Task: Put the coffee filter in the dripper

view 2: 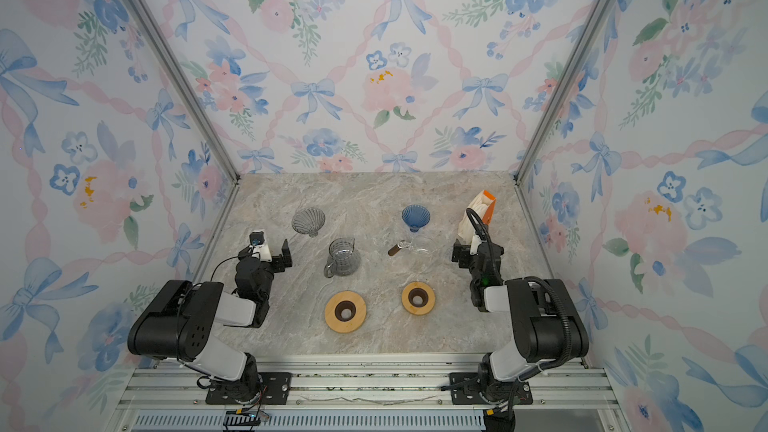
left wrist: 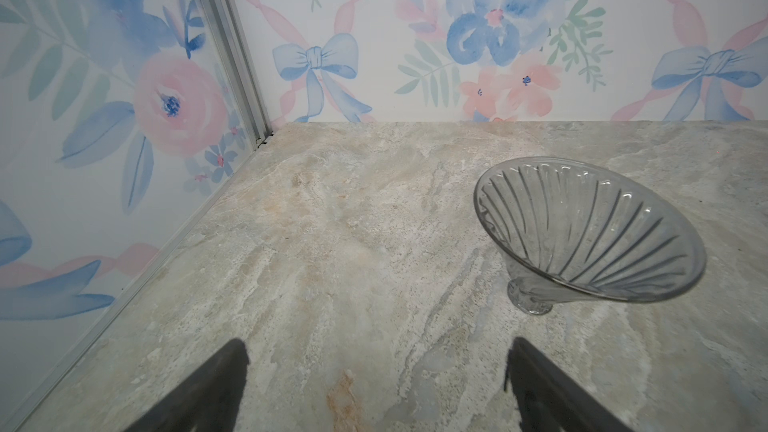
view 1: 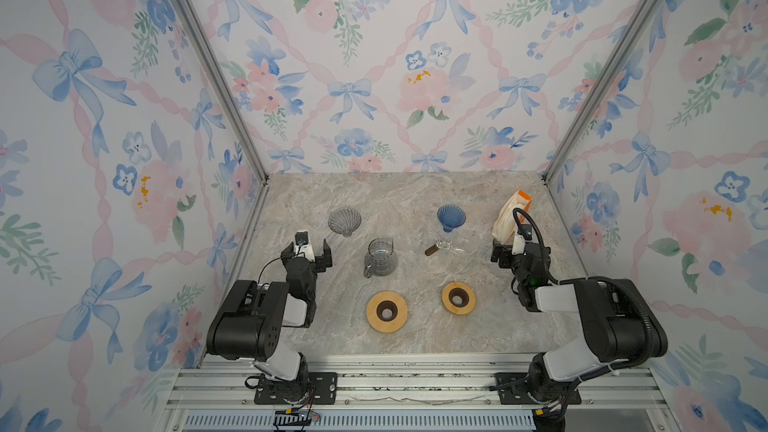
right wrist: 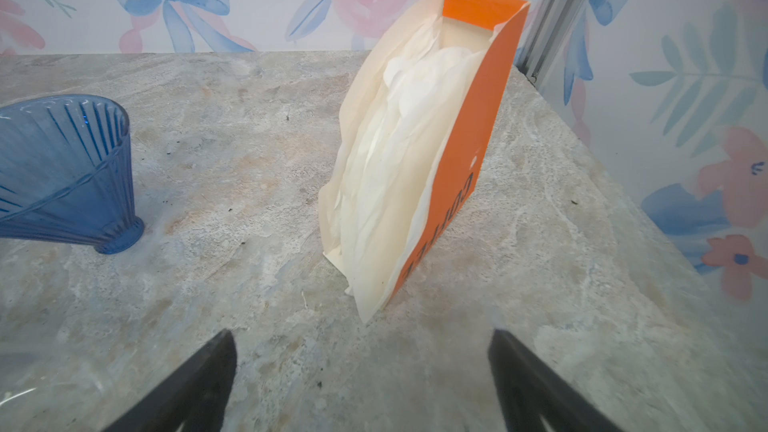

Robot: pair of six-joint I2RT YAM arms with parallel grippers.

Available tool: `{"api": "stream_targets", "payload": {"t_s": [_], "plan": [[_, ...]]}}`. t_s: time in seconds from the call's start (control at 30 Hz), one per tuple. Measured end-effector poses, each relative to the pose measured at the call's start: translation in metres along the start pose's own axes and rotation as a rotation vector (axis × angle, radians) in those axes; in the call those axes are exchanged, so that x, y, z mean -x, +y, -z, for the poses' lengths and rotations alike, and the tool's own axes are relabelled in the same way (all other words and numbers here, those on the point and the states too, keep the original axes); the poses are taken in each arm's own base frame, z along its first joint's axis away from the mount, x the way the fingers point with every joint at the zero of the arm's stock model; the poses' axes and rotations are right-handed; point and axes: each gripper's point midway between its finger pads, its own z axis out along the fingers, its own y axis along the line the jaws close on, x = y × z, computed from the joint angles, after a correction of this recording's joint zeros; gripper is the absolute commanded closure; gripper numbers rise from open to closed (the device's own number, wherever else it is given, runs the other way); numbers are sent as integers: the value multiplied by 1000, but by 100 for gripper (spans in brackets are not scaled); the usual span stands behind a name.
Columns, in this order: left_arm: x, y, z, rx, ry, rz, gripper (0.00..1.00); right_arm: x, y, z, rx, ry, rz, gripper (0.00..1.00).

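**Q:** Where is the filter?

**A:** The paper filters [right wrist: 399, 151] are thin, white, crumpled sheets. They stand packed in an open orange box [right wrist: 473, 147] that leans just ahead of the right gripper [right wrist: 361, 340]. The jaws of this gripper are spread fully apart and hold nothing. The blue dripper [right wrist: 62, 172], a ribbed see-through cone, stands upright ahead of the gripper and to its left, well apart from the box. The left gripper [left wrist: 376, 351] is equally wide open and empty. A grey ribbed dripper [left wrist: 590, 230] lies ahead of it, to its right.

**Q:** What could go wrong?

**A:** The sheets nest closely, so a pinch may draw out several at once or tear one. The light cardboard box may slide or topple on the smooth marbled table [right wrist: 208, 118] if it is nudged. The upright cone rests on a small foot, so pressing paper into it may make it tip over.
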Motion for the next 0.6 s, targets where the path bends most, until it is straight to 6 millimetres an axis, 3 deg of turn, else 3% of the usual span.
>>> {"api": "stream_targets", "payload": {"t_s": [0.6], "plan": [[0,-3,0,-19,-1,-1,2,0,1,0,-5,-1,3,4]]}}
